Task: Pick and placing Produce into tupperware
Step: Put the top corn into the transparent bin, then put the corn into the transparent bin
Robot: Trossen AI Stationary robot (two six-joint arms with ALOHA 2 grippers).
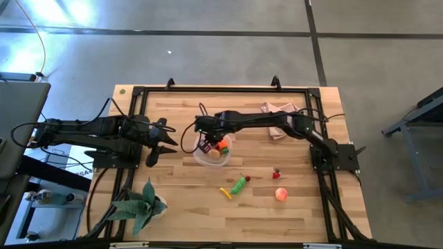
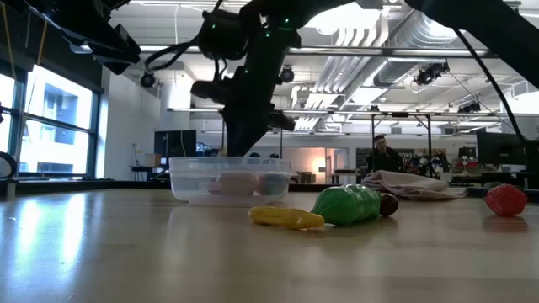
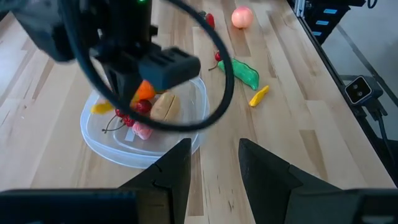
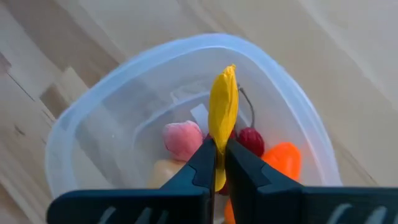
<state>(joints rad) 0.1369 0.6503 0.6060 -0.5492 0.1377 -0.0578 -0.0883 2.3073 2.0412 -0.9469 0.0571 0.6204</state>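
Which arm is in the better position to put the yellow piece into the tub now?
The right. The right gripper is shut on the yellow piece directly above the tupperware. The left gripper waits beside the tub, holding nothing.
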